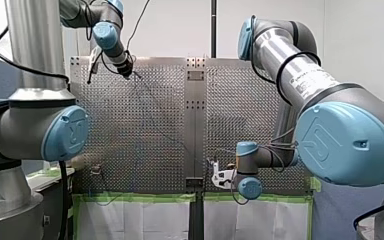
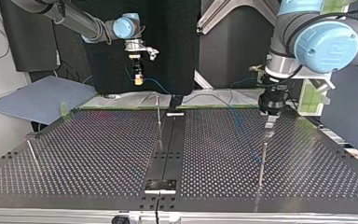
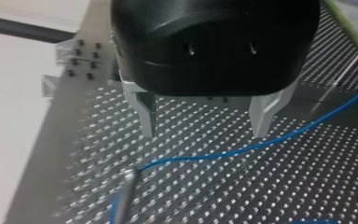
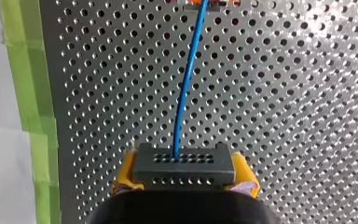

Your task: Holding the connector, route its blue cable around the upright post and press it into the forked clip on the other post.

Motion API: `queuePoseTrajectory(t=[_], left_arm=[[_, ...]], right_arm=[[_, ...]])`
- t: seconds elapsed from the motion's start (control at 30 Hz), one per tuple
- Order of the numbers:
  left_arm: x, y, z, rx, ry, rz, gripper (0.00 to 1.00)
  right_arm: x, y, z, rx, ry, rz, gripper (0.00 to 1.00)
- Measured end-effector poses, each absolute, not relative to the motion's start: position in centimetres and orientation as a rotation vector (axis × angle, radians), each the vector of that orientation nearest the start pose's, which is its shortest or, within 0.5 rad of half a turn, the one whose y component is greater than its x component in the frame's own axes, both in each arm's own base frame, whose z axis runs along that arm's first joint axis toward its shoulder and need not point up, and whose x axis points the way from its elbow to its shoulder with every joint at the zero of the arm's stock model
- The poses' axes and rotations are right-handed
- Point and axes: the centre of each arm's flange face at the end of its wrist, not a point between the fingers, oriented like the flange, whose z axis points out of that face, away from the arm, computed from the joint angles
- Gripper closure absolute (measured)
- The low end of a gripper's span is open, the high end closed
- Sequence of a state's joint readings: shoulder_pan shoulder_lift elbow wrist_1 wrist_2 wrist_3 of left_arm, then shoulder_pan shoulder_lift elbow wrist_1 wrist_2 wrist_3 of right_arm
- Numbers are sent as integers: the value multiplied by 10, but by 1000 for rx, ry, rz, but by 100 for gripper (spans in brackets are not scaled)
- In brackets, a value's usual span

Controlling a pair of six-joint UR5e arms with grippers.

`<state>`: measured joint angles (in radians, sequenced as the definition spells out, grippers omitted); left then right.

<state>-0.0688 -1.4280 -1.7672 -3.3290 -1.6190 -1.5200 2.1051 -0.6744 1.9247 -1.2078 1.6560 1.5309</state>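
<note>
1. In the right wrist view, my right tool (image 4: 184, 157) is clamped on the grey connector (image 4: 184, 171), with a yellow pad (image 4: 123, 173) on each side of it. No other view shows this grip so plainly.
2. From the connector the blue cable (image 4: 185, 88) runs straight ahead over the perforated counter (image 4: 284, 93). It ends at an orange piece (image 4: 191, 3), which is too cut off to name. Green tape (image 4: 28, 93) lies along the counter's edge beside it.
3. In the left wrist view, my left tool (image 3: 204, 133) has its metal fingers (image 3: 147, 114) apart, with nothing between them. The cable crosses the counter just ahead of the fingertips and turns beside a blurred post (image 3: 125, 198).
4. Only the top view shows both tools with the posts. My right tool hangs above the counter at the view's left. The cable drops from it and runs across toward the right post (image 2: 262, 161). My left tool is low over the counter, behind that post. A middle post (image 2: 158, 109) stands beside the centre strip.
5. In the front view the tools are well apart, and the cable is only a faint line. I cannot tell which post carries the forked clip.
</note>
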Motion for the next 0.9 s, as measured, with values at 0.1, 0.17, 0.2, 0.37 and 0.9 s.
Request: queuePoseTrajectory(t=[0.1, 0.17, 0.2, 0.37, 0.9], left_arm=[[401, -161, 431, 96, 1812, 44, 0], [406, -165, 425, 102, 1808, 53, 0], [408, -166, 423, 104, 1807, 56, 0], [417, -178, 414, 133, 1782, 65, 0], [435, -198, 401, 209, 1689, 169, 0]], right_arm=[[390, -410, -48, 1590, -938, 1484, 100], [390, -410, -48, 1593, -937, 1486, 100], [390, -410, -48, 1593, -936, 1487, 100], [391, -411, -47, 1592, -933, 1491, 100], [392, -412, -46, 1588, -929, 1496, 100]])
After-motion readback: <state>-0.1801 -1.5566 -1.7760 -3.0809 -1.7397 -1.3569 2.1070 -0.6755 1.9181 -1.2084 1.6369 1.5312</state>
